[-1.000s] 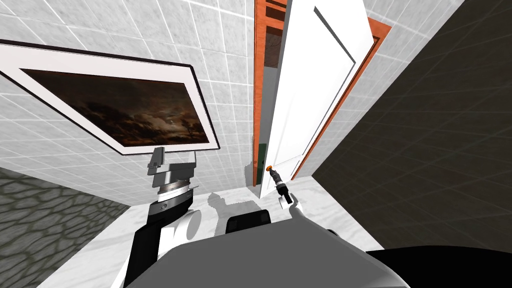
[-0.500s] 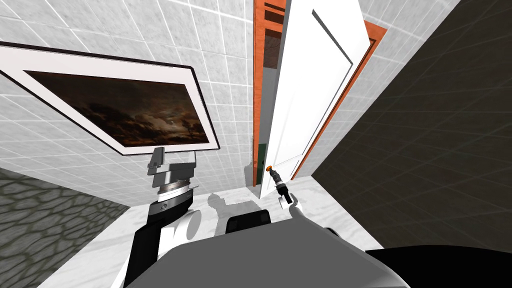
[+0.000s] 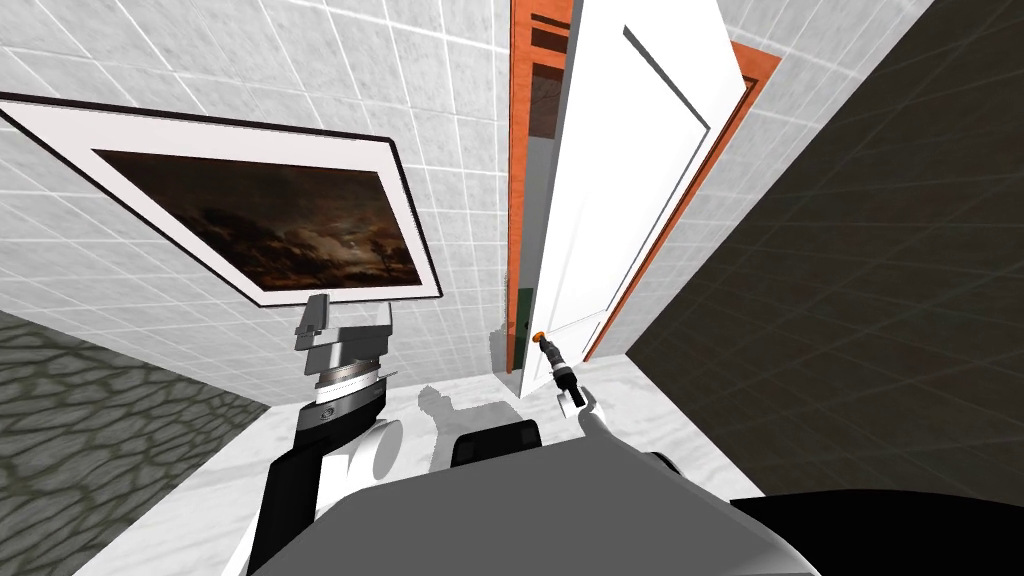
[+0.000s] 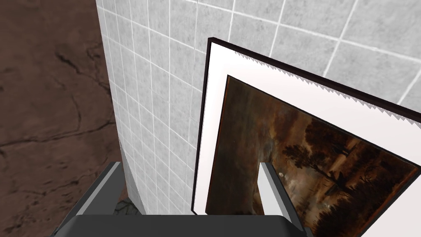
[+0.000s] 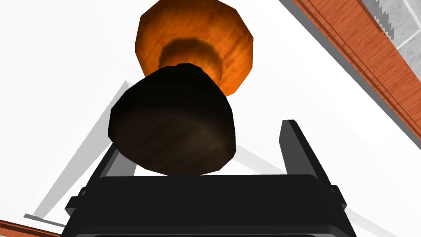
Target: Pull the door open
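Note:
The white panelled door [image 3: 620, 200] stands ajar in its orange wooden frame [image 3: 519, 150], with its free edge swung toward me. Low on that edge is the knob [image 3: 539, 336], and my right gripper [image 3: 547, 346] reaches straight up to it. In the right wrist view the dark round knob [image 5: 172, 123], on its orange base [image 5: 193, 37], sits between the open fingers of the right gripper [image 5: 203, 135]. It lies against one finger, with a gap to the other finger [image 5: 298, 148]. My left gripper [image 3: 350, 315] is raised at my left, open and holding nothing.
A large framed dark painting [image 3: 280, 220] hangs on the grey tiled wall left of the door, close in front of my left gripper [image 4: 189, 164]. A dark tiled wall [image 3: 850, 300] runs along the right. Pale marble floor [image 3: 650, 425] lies below the door.
My view has turned slightly, so the painting has slid a little to the right in the picture. The door, the knob and my right gripper keep nearly the same places.

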